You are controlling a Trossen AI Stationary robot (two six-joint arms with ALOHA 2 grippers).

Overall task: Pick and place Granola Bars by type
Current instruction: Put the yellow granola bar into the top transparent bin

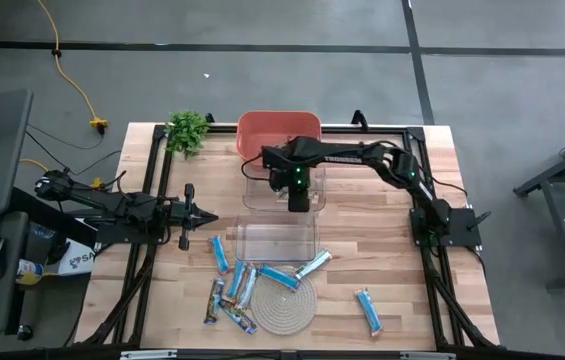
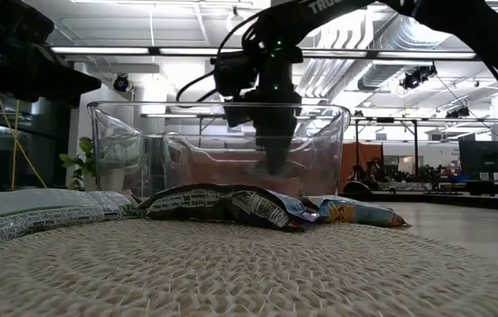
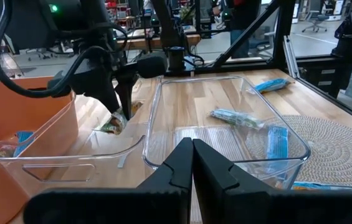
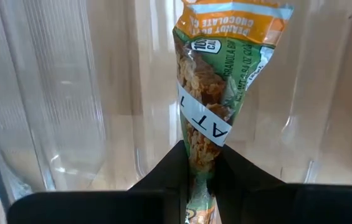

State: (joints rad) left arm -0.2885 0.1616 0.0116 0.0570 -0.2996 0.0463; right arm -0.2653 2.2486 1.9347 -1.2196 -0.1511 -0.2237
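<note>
Right pincer (image 1: 298, 200): lowered into the far clear plastic bin (image 1: 257, 198), clenched on a green-and-orange granola bar (image 4: 216, 93) whose far end hangs down toward the bin floor

Left pincer (image 1: 208, 218): at the desk's left side, fingers (image 3: 179, 163) pressed together, holding nothing, pointed at the near clear bin (image 1: 278, 240)

Orange bowl (image 1: 277, 130): behind the far bin, at the desk's (image 1: 382, 255) back edge

Loose granola bars: mostly light blue, one (image 1: 220, 254) left of the near bin, several (image 1: 243, 283) overlapping the round woven coaster (image 1: 284, 301), one (image 1: 368, 310) apart to the right

Small green plant (image 1: 187, 130): back left corner
</note>
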